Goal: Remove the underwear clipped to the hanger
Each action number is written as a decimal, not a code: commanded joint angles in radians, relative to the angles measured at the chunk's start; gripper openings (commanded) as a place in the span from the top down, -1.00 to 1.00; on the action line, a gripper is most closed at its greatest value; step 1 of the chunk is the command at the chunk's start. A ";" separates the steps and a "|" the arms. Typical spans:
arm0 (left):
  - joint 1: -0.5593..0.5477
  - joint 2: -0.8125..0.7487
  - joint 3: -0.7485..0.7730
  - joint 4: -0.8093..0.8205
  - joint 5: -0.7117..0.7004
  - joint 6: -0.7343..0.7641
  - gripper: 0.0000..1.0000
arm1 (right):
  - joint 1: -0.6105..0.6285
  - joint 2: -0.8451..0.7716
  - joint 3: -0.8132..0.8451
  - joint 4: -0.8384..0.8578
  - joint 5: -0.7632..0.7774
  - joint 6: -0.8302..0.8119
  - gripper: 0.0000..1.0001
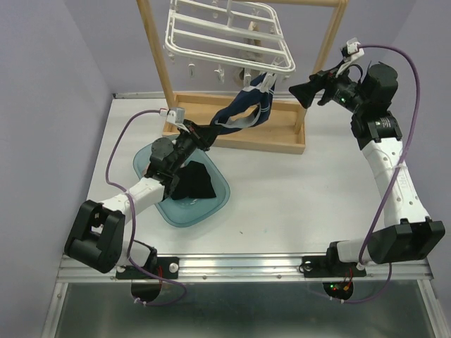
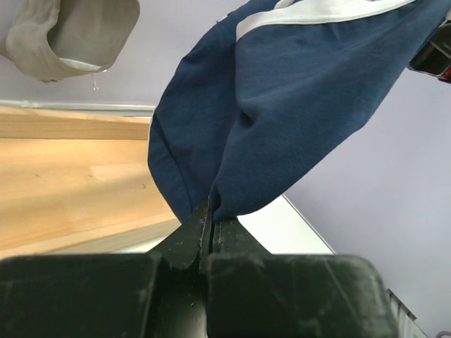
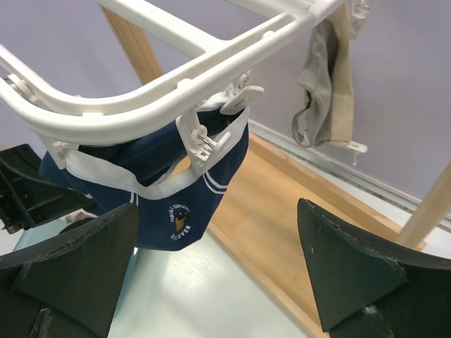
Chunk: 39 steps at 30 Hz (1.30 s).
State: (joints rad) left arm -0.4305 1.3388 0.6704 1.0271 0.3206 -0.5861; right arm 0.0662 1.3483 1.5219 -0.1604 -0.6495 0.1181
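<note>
Clips (image 3: pixel 200 141) gripping navy underwear (image 3: pixel 155 222) waistband show in right wrist view, not left.

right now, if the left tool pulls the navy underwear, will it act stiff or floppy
Probably floppy: the navy underwear drapes in folds from the clips to the left tool. Likely light: those small clips hold it on the hanger.
</note>
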 commanded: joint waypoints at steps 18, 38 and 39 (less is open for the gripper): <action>-0.068 0.108 0.103 0.083 0.190 -0.070 1.00 | 0.006 -0.103 -0.114 0.188 -0.349 0.196 -0.83; -0.116 0.114 0.149 0.057 0.209 -0.072 1.00 | 0.106 -0.021 -0.203 0.634 -0.147 0.468 -0.79; -0.116 0.112 0.149 0.054 0.209 -0.070 1.00 | 0.106 -0.021 -0.203 0.634 -0.139 0.463 -0.79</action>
State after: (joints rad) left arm -0.5419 1.4643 0.7696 1.0435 0.5022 -0.6598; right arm 0.1658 1.3331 1.3273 0.3759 -0.8600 0.5907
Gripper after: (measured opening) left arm 0.037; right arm 0.895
